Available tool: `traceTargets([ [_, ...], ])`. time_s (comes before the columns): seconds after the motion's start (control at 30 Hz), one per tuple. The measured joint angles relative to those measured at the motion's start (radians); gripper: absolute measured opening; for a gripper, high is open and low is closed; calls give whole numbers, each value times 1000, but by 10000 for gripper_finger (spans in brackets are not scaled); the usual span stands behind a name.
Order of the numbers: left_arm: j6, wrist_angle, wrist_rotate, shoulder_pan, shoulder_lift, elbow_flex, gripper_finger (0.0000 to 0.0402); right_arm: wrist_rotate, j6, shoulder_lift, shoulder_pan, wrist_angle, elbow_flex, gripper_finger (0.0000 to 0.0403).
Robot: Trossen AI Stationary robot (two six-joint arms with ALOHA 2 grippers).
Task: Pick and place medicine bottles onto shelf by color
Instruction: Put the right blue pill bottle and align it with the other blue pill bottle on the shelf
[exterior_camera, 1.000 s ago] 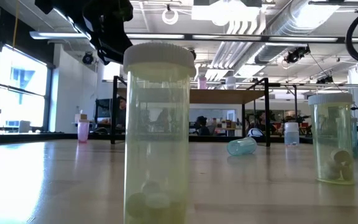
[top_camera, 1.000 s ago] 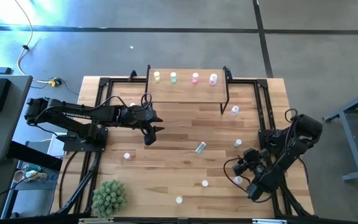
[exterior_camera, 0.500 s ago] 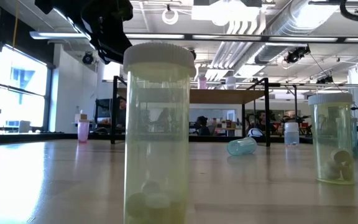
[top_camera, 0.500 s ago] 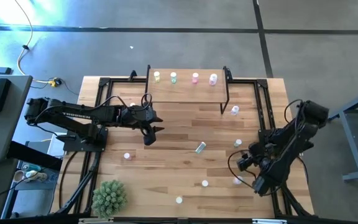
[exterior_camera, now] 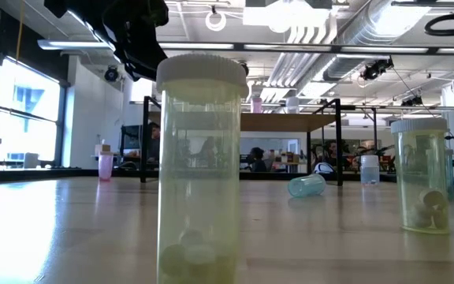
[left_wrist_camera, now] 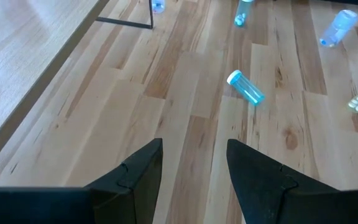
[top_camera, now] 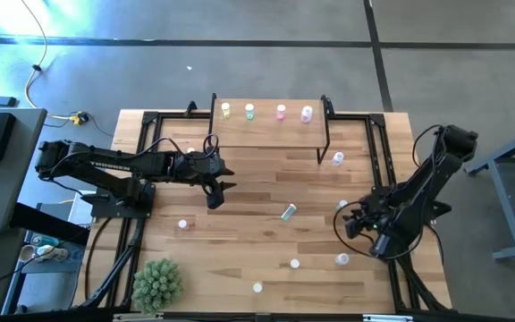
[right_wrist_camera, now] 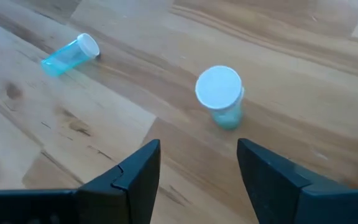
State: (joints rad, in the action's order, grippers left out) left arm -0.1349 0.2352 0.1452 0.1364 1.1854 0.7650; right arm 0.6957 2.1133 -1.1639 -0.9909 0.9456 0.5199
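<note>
1. The shelf sits at the far edge of the table with four bottles already lined along its back: yellow, green, pink, lavender. Looks like one starter per colour.
2. The rest are scattered out front of the shelf. One green bottle lies tipped on its side.
3. The right gripper hangs off the shelf's right front, fingers partly open and empty, just short of an upright green bottle. I'd guess that's the next pick.
4. The left gripper waits in front of the shelf's left end, partly open, holding nothing.
</note>
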Motion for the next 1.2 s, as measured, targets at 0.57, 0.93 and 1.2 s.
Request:
traceTargets([
  [0.57, -10, 0, 0, 0, 0, 0, 170, -100, -208, -87, 172, -39, -1, 275],
  [0.93, 7, 0, 0, 0, 0, 0, 170, -57, -210, -160, 212, -49, -1, 275],
  [1.2, 8, -1, 0, 0, 0, 0, 170, -44, -211, -240, 212, -97, -1, 233],
])
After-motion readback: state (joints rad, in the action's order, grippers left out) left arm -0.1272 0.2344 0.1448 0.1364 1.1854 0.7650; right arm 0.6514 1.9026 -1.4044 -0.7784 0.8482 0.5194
